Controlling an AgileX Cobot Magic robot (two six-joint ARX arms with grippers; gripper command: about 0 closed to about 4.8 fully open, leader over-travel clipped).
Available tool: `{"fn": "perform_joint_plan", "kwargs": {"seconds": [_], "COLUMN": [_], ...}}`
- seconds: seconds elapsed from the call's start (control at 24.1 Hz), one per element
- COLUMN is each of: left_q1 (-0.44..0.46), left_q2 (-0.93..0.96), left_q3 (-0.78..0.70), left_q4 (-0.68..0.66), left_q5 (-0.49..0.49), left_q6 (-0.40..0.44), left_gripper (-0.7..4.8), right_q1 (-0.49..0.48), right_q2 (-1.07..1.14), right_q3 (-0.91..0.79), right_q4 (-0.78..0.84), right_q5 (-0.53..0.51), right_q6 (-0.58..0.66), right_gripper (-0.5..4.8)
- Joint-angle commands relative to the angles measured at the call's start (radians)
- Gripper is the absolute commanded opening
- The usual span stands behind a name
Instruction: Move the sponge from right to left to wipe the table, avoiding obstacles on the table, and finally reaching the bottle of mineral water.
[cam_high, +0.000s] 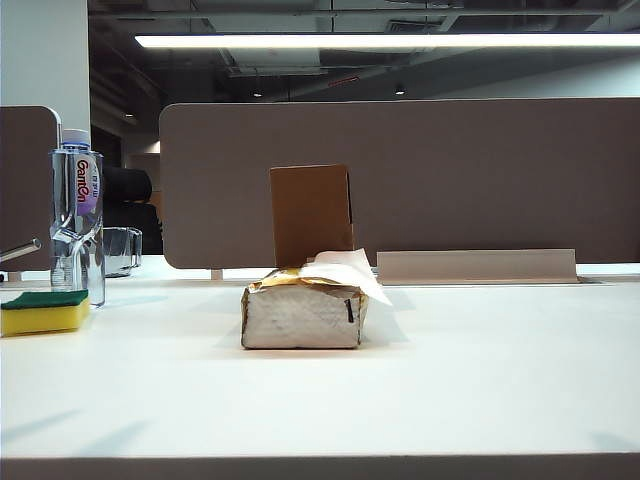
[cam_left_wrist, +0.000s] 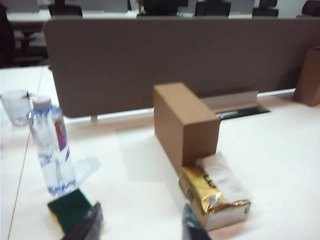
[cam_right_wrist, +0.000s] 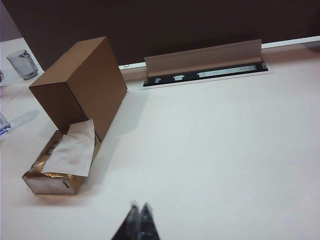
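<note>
Exterior view: sponge (cam_high: 44, 312) beside bottle (cam_high: 77, 215); left gripper (cam_left_wrist: 140, 225) parted (empty), right gripper (cam_right_wrist: 139, 220) closed.

The sponge (cam_high: 42, 312) is cut off by the left edge in the outside view. In the left wrist view, a dark finger (cam_left_wrist: 86, 226) hides part of it. Only the tips of the left gripper (cam_left_wrist: 140, 225) show there, and the rest is cut off. Only the two tips of the right gripper (cam_right_wrist: 138, 220) show too, pressed together. The box (cam_high: 311, 213) has its bottom hidden behind the tissue pack (cam_high: 303, 312). The bottle (cam_left_wrist: 52, 145) is blurry in the left wrist view, so its label cannot be read. The glass (cam_high: 121, 250) is partly hidden behind the bottle.
</note>
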Motion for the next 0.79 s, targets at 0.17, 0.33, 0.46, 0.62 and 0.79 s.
{"fn": "perform_joint_plan", "kwargs": {"seconds": [0.17, 0.33, 0.46, 0.62, 0.79], "left_q1": [0.001, 0.000, 0.000, 0.000, 0.000], "left_q2": [-0.037, -0.058, -0.066, -0.068, -0.068], "left_q3": [-0.064, -0.140, -0.220, -0.356, -0.462], "left_q4": [0.037, 0.091, 0.160, 0.320, 0.446], "left_q5": [-0.026, -0.026, -0.026, -0.026, -0.032], "left_q6": [-0.006, -0.006, -0.008, -0.010, -0.010], "left_gripper": [1.69, 1.42, 1.33, 1.15, 0.72], "right_q1": [0.000, 0.000, 0.000, 0.000, 0.000], "right_q2": [-0.040, -0.038, -0.038, -0.039, -0.039], "right_q3": [-0.072, -0.133, -0.189, -0.288, -0.356], "right_q4": [0.057, 0.162, 0.234, 0.322, 0.435], "right_q5": [-0.001, -0.003, -0.004, -0.003, -0.003], "right_q6": [0.013, 0.024, 0.024, 0.024, 0.023], "right_gripper": [-0.05, -0.05, -0.05, -0.05, -0.05]}}
